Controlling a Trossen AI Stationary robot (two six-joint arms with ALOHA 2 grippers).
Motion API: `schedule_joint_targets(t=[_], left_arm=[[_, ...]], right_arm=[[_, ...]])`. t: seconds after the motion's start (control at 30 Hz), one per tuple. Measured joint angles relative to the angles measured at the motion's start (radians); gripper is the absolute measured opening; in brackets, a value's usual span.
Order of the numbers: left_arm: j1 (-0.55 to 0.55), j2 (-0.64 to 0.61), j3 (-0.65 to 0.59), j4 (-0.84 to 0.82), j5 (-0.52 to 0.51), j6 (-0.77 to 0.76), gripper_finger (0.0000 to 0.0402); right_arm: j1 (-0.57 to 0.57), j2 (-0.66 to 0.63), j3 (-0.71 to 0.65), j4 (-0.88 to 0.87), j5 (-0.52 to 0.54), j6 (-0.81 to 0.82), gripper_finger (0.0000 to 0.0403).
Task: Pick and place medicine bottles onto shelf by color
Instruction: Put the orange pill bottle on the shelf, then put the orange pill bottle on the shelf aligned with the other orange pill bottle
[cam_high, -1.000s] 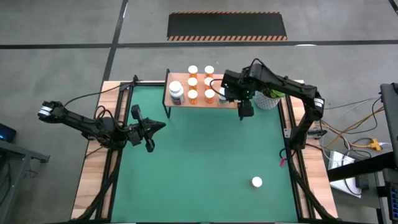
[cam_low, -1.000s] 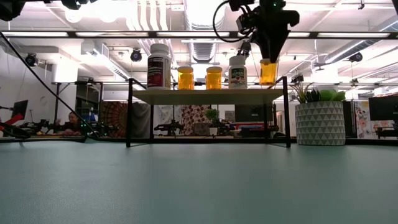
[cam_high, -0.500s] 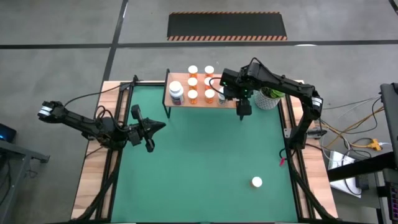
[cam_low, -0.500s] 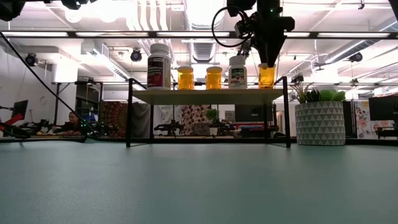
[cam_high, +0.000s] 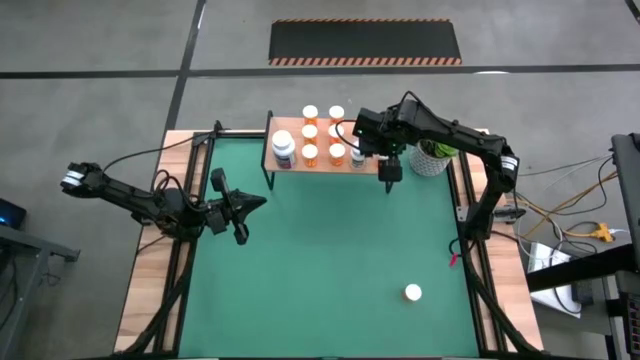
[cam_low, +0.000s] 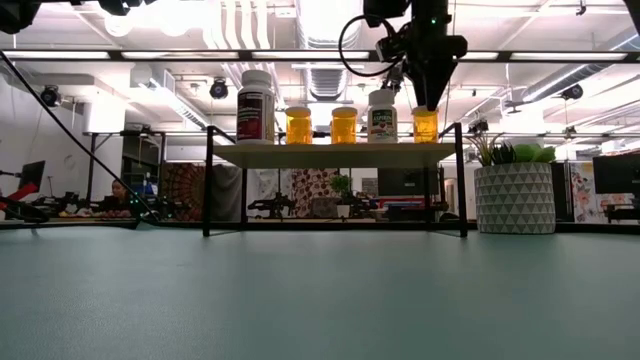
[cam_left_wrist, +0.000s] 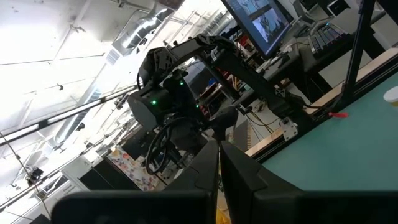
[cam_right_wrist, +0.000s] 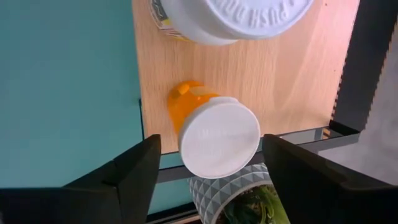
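Note:
The light-wood shelf (cam_high: 272, 130) stands at the far edge and carries several white-capped orange bottles. It also holds a larger white-and-dark bottle (cam_low: 256, 105) and a small white one with a dark label (cam_low: 382, 115). One orange bottle (cam_low: 425, 125) stands on the shelf's right near corner. My right gripper (cam_right_wrist: 212, 146) is open just above it, a finger on either side of the white cap (cam_right_wrist: 219, 144) with a gap showing. Another bottle (cam_high: 413, 293) stands on the green mat, near right. My left gripper (cam_high: 262, 204) is shut and empty over the mat's left side.
A white patterned pot with a green plant (cam_high: 432, 158) stands just right of the shelf, close to my right arm. The small white bottle's cap (cam_right_wrist: 242, 15) is right beside the orange one. The green mat (cam_high: 320, 260) lies open between the arms.
My right gripper has moved a little toward the far edge and the table's left, and down, carrying the orange bottle. The bottle now stands on the shelf board in line with the others.

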Motion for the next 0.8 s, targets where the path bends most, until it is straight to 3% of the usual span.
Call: schedule_joint_targets(t=[0.43,0.67,0.8], left_arm=[[0.0,0.0,0.0,0.0,0.0,0.0,0.0],[0.0,0.0,0.0,0.0,0.0,0.002,0.0],[0.0,0.0,0.0,0.0,0.0,0.003,0.0]], right_arm=[[0.003,0.0,0.072,-0.021,-0.001,0.047,0.0263],[0.036,-0.021,0.119,-0.045,-0.044,0.382,0.0249],[0.134,-0.072,0.074,0.012,-0.054,0.52,0.0243]])
